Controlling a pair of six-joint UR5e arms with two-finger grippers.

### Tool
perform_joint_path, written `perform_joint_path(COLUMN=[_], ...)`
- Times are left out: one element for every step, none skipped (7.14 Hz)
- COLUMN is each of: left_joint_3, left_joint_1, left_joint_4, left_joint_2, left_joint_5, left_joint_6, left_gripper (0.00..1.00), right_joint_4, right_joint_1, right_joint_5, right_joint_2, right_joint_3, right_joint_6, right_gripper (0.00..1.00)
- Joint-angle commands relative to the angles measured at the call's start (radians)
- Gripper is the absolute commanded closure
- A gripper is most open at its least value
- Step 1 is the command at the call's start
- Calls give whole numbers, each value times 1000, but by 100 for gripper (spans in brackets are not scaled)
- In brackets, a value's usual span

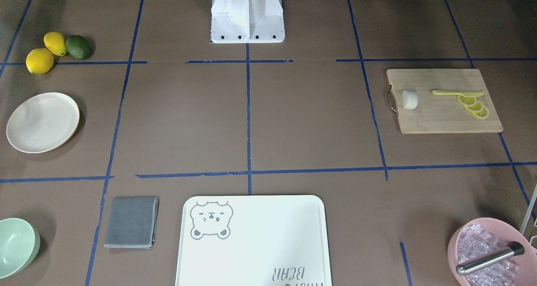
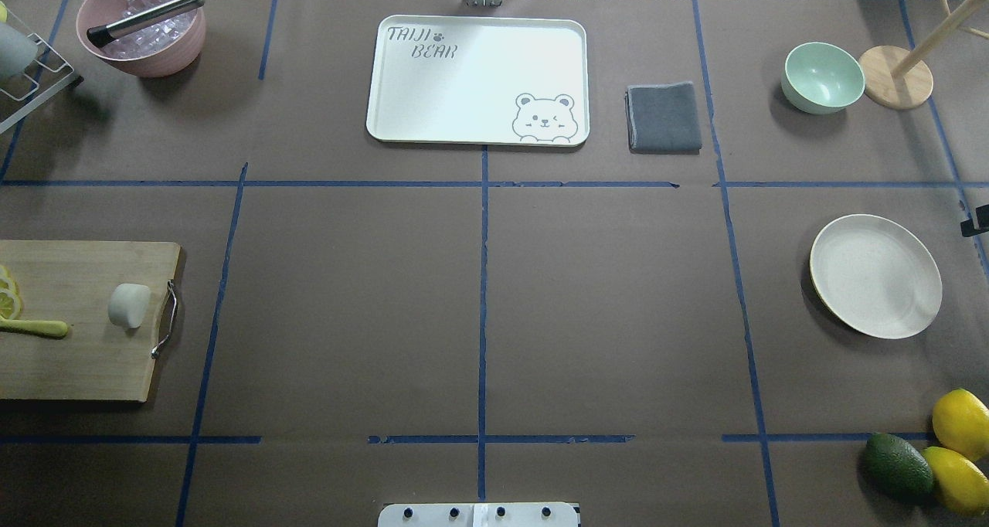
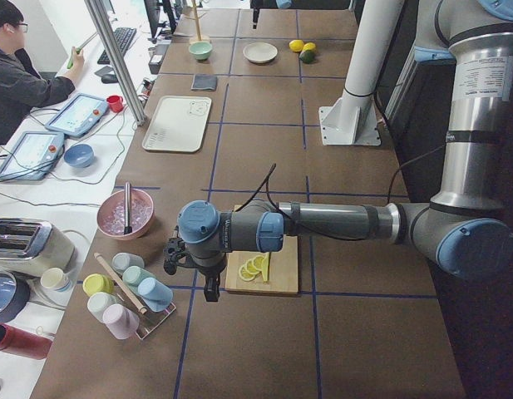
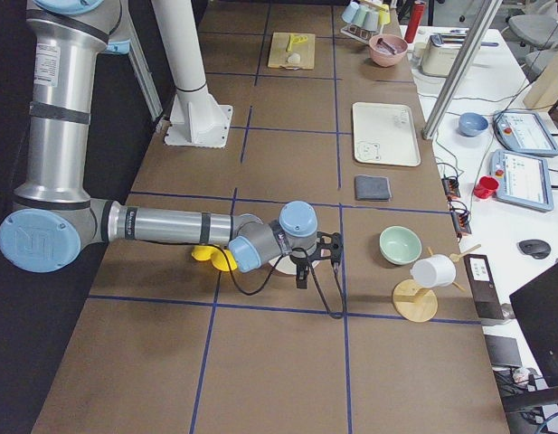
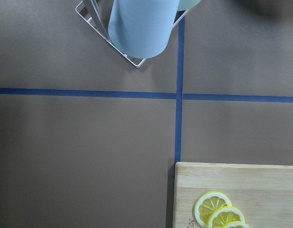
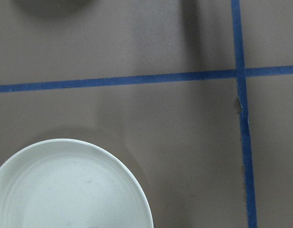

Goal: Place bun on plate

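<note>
Small white rounded bun (image 1: 410,99) lies on wooden cutting board (image 1: 444,118), near left pincer (image 3: 210,289), apart from it. Round cream-white plate (image 1: 43,122) on bench, just beside right pincer (image 4: 300,278). Both pincers: wide open.

We read "TAIJI BEAR" in grey letters on the tray (image 2: 479,86), in the corner opposite its bear drawing. In the front view it is upside down and partly cut off. White labels on the left arm (image 3: 479,79) and right arm (image 4: 49,63) are too small to read.
</note>
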Motion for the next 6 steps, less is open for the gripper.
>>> perform_joint_path(left_joint_3=[1,3,3,3,1,1], left_joint_1=[0,0,0,0,0,0], left_joint_4=[0,0,0,0,0,0], left_joint_2=[0,-2,-2,-2,-2,-2], left_joint_5=[0,0,0,0,0,0], left_joint_6=[0,2,2,2,0,2], left_gripper=[0,0,0,0,0,0], right_joint_4=[15,15,15,17,15,15], right_joint_1=[-99,-120,-136,-157,-167,-170], right_joint_5=[-58,-62,-61,-62,-59,-59], right_joint_2=[0,5,5,15,18,18], right_joint_3=[-7,-27,-42,-64,-71,-79], right_joint_6=[48,48,48,48,48,48], right_gripper=[0,0,0,0,0,1])
